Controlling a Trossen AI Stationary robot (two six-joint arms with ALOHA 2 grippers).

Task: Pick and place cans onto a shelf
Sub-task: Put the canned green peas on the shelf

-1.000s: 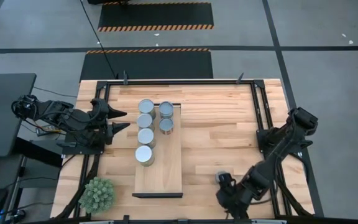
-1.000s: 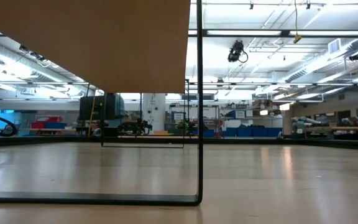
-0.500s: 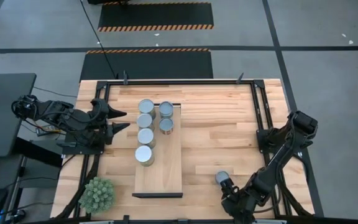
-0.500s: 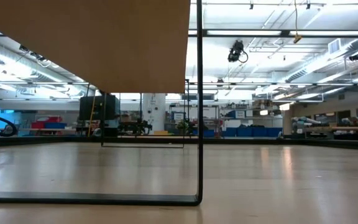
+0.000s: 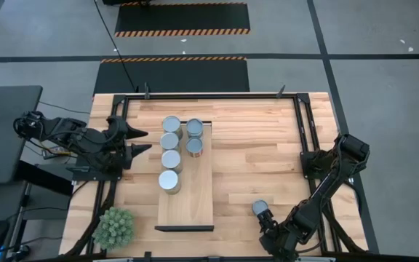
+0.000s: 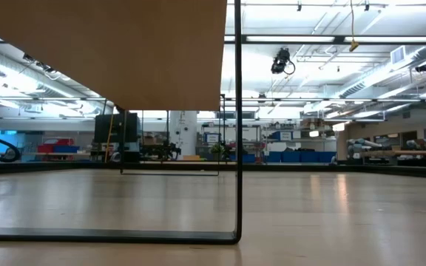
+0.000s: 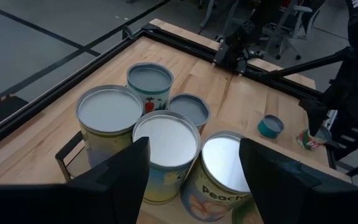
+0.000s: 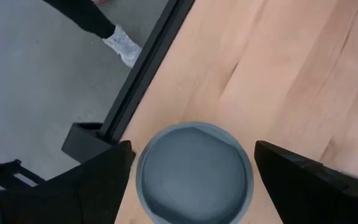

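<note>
Several cans [image 5: 170, 159] stand upright in two rows on the far half of the shelf [image 5: 188, 207], a pale board in the table's middle. Another can [image 5: 260, 209] stands alone on the table at the near right. Just beside it, close to the table's near edge, my right gripper [image 8: 194, 186] points down, open. Its fingers stand on either side of a blue-grey-topped can [image 8: 194, 171], which the arm hides in the high view. My left gripper [image 5: 146, 140] waits open and raised left of the shelf, facing the cans [image 7: 166, 146].
A spiky green plant [image 5: 115, 227] sits at the table's near left corner. A black metal frame [image 5: 300, 124] runs along the table's edges and passes close to the right gripper [image 8: 142, 68]. The shelf's near half and the table between shelf and right arm are bare wood.
My right gripper has sunk and shifted a little toward the table's near edge, rolling slightly. This uncovers the lone can at the near right, which its arm partly hid before.
</note>
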